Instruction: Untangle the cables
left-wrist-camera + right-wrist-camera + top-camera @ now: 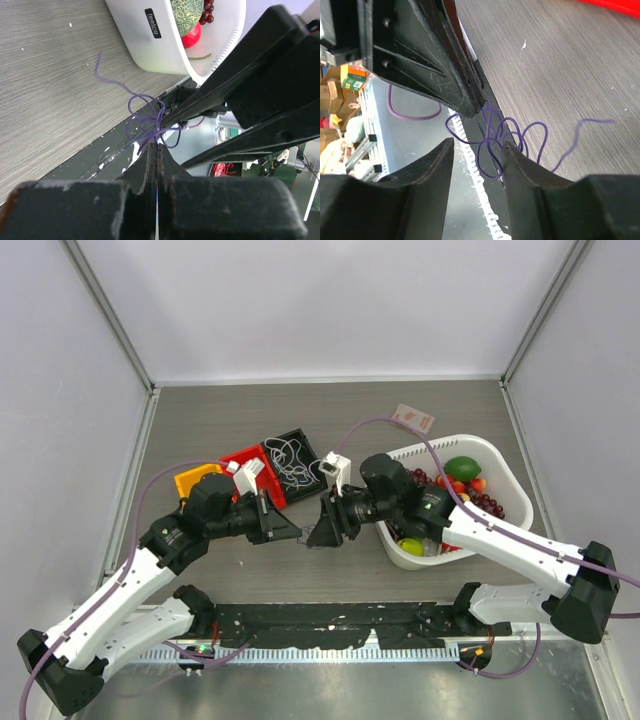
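Observation:
A dark purple cord [148,121] hangs as a small knot of loops high above the table. My left gripper [158,145] is shut on this knot and holds it up. It also shows in the top view [292,532]. My right gripper [477,150] is open, and the purple loops [509,134] hang between its fingers and against the right one [516,159]. It meets the left gripper tip to tip in the top view [322,533]. A loose purple end [580,127] hangs in the air above the table. White cords [291,462] lie coiled in a black tray [272,444].
A red tray [243,457] and an orange bin [190,481] sit behind the left gripper. A white basket [515,485] of fruit stands at the right, close behind the right arm. A small card [412,418] lies at the back. The table's near edge [330,615] is well below the grippers.

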Motion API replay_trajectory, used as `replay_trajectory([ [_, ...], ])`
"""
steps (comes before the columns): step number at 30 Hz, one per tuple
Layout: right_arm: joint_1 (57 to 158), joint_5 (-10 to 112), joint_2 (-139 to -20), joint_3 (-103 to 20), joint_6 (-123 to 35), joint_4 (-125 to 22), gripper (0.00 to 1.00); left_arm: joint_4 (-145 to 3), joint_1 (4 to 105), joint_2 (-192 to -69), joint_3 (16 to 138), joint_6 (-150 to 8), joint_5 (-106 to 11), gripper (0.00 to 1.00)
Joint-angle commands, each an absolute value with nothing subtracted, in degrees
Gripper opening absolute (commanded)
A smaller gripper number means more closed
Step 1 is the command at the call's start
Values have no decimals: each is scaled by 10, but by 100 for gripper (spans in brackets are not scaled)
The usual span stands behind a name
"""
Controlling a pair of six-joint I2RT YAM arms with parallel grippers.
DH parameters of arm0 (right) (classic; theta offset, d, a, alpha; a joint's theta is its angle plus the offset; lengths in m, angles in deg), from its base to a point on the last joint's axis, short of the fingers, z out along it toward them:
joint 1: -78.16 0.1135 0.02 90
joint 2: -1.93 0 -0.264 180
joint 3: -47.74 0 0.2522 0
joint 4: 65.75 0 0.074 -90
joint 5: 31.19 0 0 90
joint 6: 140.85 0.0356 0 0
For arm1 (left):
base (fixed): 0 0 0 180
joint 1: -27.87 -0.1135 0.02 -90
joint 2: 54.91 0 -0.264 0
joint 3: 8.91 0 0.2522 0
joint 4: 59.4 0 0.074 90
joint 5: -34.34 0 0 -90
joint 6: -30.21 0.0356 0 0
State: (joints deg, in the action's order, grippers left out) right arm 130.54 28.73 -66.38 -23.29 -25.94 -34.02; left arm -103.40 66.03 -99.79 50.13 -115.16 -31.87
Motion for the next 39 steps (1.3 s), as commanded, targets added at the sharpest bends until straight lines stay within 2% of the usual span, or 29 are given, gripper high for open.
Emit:
replay_trajectory([
  [1,1326,308,-675,-233,-263,-357,43,-1027,659,-991,528,-1155,-298,0],
  [2,1328,322,-674,-235,-266,-352,40,-1028,659,-992,528,-1155,-298,0],
  [5,1330,359,-671,-245,-266,-328,16,-1037,660,-992,528,-1150,-303,0],
  [7,1330,388,-663,-259,-269,-293,3,-1055,659,-992,532,-1141,-313,0],
  [13,1330,419,-642,-308,-304,-208,1,-1160,659,-1009,568,-1090,-387,1],
  [14,1330,414,-638,-311,-304,-205,1,-1180,660,-1013,576,-1082,-404,7],
  [16,1330,396,-634,-320,-291,-206,1,-1194,659,-1018,585,-1074,-412,33],
  [18,1330,377,-630,-326,-273,-221,0,-1172,659,-1009,580,-1080,-406,53],
  [20,1329,364,-628,-326,-251,-246,1,-1144,659,-994,572,-1095,-400,65],
  [22,1323,357,-629,-326,-226,-268,1,-1097,658,-975,556,-1116,-382,69],
  [26,1305,321,-635,-335,-171,-324,1,-974,659,-928,495,-1186,-347,70],
  [29,1295,316,-644,-366,-142,-332,1,-894,658,-895,451,-1235,-344,55],
  [30,1285,314,-645,-372,-135,-336,1,-871,660,-888,436,-1253,-342,47],
  [32,1269,308,-647,-380,-109,-349,1,-840,659,-878,416,-1284,-342,40],
  [34,1255,304,-645,-382,-83,-365,1,-823,659,-876,406,-1310,-342,42],
  [37,1248,304,-645,-384,-52,-384,1,-822,659,-879,417,-1326,-345,60],
  [39,1245,302,-645,-381,-28,-406,1,-821,660,-885,433,-1315,-345,62],
])
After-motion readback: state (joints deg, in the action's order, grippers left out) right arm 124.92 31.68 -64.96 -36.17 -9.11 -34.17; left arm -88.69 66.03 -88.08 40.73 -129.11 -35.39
